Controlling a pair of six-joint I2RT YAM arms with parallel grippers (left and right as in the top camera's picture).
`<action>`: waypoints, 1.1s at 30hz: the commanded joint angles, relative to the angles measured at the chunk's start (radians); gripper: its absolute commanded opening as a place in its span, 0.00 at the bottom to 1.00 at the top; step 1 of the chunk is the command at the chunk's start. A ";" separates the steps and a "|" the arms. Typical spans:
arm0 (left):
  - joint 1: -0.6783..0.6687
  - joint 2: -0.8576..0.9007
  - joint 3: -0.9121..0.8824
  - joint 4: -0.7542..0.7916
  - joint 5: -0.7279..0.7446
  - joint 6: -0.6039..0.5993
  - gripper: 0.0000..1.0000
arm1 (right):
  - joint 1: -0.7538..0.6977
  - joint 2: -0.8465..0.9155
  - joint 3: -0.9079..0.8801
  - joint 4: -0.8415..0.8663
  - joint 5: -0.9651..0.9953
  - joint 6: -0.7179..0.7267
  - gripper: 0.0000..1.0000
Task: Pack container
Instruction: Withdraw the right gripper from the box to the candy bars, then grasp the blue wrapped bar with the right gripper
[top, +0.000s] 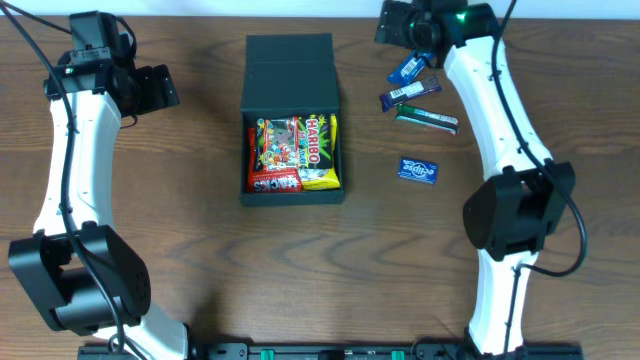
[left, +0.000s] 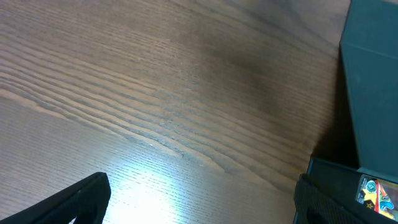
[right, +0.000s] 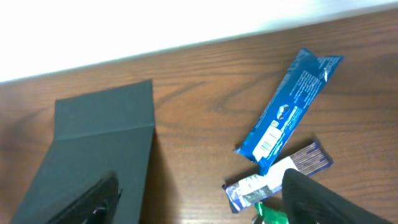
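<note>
Your container (top: 295, 196) is sitting mid-table, upright. Its hinged lid (top: 290, 70) is lying open on the far side. Inside, a yellow Haribo packet (top: 321, 150) is filling the right half. A red and multicoloured candy packet (top: 277, 152) is lying just beside it on the left, the two touching.

Your left pincer (left: 202, 190) is hovering over bare table (top: 180, 220), left of the container's far end and apart from it. In the left wrist view its fingers are standing wide apart with nothing between them. The container's dark wall is showing at the right edge of that view.

Your right pincer (right: 199, 193) is hanging at the far right, between the lid and the loose snacks. Its fingers are spread too, gripping nothing. The left finger is showing over the lid, and the right one is overlapping the purple bar in the wrist view.

Four items are lying loose on the table, right of the container:
- A blue bar (top: 408, 68) is lying farthest, tilted.
- A purple bar (top: 410, 95) is lying just nearer, its end touching the blue one.
- A green bar (top: 428, 118) is lying nearer again.
- A small blue packet (top: 418, 170) is lying well apart, nearest to you.
</note>
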 joint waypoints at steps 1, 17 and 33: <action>0.002 0.011 0.011 -0.002 -0.003 0.011 0.95 | -0.010 0.098 0.063 0.001 0.019 0.044 0.99; 0.002 0.011 0.011 -0.018 -0.004 0.011 0.95 | -0.071 0.283 0.145 0.023 0.112 0.295 0.99; 0.002 0.011 0.011 -0.018 -0.003 0.011 0.95 | -0.087 0.343 0.145 0.003 0.059 0.340 0.99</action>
